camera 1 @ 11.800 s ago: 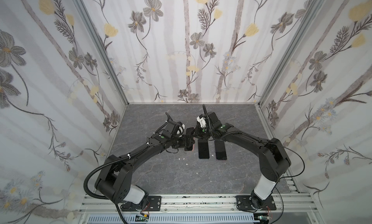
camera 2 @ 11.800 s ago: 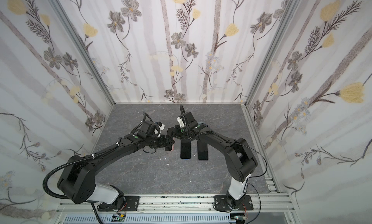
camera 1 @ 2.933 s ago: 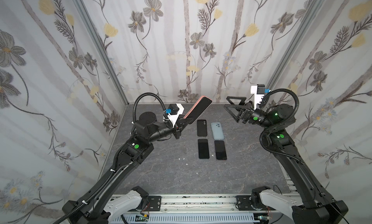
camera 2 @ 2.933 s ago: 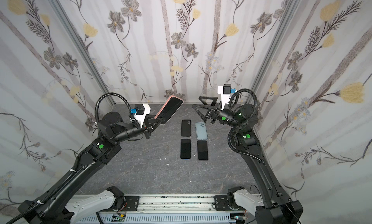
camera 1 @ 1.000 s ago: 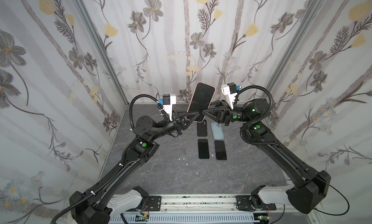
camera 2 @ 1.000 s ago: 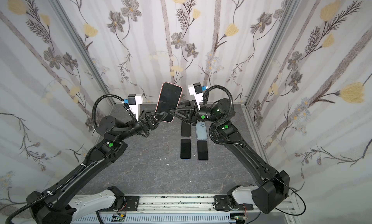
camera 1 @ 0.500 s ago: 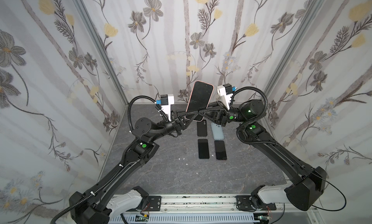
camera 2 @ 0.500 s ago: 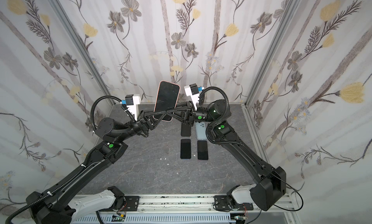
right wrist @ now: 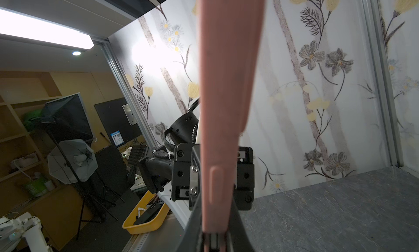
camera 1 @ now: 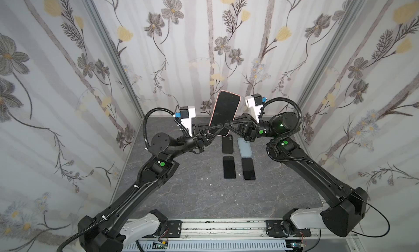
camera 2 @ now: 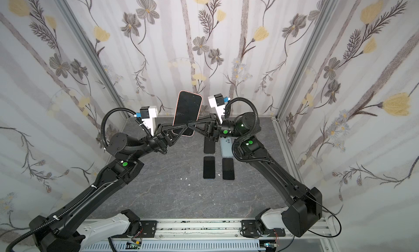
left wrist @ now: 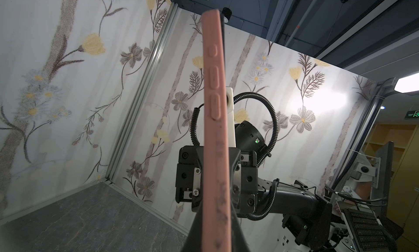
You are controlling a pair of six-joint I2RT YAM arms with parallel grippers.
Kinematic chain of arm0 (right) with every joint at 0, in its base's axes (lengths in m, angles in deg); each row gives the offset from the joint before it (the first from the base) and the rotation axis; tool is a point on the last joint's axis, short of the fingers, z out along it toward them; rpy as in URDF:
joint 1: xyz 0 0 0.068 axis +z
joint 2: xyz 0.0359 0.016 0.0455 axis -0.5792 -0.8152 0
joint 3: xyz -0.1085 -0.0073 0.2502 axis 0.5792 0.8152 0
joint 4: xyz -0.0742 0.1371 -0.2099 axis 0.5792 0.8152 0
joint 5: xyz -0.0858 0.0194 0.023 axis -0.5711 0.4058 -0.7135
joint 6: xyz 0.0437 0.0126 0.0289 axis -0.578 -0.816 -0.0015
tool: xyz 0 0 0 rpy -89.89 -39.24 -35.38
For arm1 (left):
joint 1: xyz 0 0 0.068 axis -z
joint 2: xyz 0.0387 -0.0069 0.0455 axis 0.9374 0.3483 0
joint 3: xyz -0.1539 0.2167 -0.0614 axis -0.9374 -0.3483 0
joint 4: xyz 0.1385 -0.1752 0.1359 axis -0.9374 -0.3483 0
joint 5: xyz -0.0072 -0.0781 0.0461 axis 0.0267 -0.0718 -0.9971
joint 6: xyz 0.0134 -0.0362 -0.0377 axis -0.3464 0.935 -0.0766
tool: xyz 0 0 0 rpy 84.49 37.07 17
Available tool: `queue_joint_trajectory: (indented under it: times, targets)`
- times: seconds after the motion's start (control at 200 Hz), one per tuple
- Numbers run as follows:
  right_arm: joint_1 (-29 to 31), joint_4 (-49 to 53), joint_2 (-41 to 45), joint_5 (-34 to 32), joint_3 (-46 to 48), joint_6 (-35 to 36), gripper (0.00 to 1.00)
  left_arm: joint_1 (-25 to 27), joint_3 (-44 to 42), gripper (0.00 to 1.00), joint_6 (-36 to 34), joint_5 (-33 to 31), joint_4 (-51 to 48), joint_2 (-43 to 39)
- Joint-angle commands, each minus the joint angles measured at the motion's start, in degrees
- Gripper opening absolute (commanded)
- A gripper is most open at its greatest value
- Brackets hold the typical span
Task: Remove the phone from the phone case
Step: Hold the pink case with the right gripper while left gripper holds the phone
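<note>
On the grey stone tabletop [camera 1: 192, 194], two black-screened handsets [camera 1: 229, 167] lie face up, side by side. Just behind them lie a black piece [camera 1: 227, 144], camera lenses up, and a pale blue piece [camera 1: 245, 147]. White flecks [camera 1: 206, 178] lie nearby. Floral wallpaper [camera 1: 192, 47] covers the walls.

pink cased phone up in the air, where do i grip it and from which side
Pinch the pink cased phone low down, across screen and back, coming in over a long edge: it stands nearly upright, thin and flat. The left gripper and right gripper clamp there.
</note>
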State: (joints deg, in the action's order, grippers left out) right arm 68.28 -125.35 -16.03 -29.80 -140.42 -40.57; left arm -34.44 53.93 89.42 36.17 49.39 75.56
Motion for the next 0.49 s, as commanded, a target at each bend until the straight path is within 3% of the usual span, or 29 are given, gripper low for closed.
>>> queue_joint_trajectory:
  times: [0.0, 0.115, 0.185, 0.33, 0.49]
  targets:
    - [0.2, -0.9, 0.1, -0.1, -0.1, 1.6, 0.03, 0.0, -0.1, 0.0, 0.4, -0.5, 4.5, -0.2]
    - [0.1, 3.3, 1.5, -2.2, -0.3, 5.8, 0.0, 0.0, -1.0, 0.39, -1.0, -1.8, 4.4, -1.0]
    - [0.1, 6.0, 2.1, -2.8, -0.7, 7.7, 0.0, -0.2, -1.3, 0.53, -1.5, -3.0, 4.4, -1.6]
    - [0.1, 8.2, 2.7, -3.2, -0.7, 8.7, 0.0, -0.4, -1.7, 0.65, -2.4, -5.6, 4.3, -2.4]
    - [0.1, 8.4, 2.3, -2.5, -0.8, 6.2, 0.0, -1.4, -1.2, 0.66, -2.0, -7.6, 4.2, -2.1]
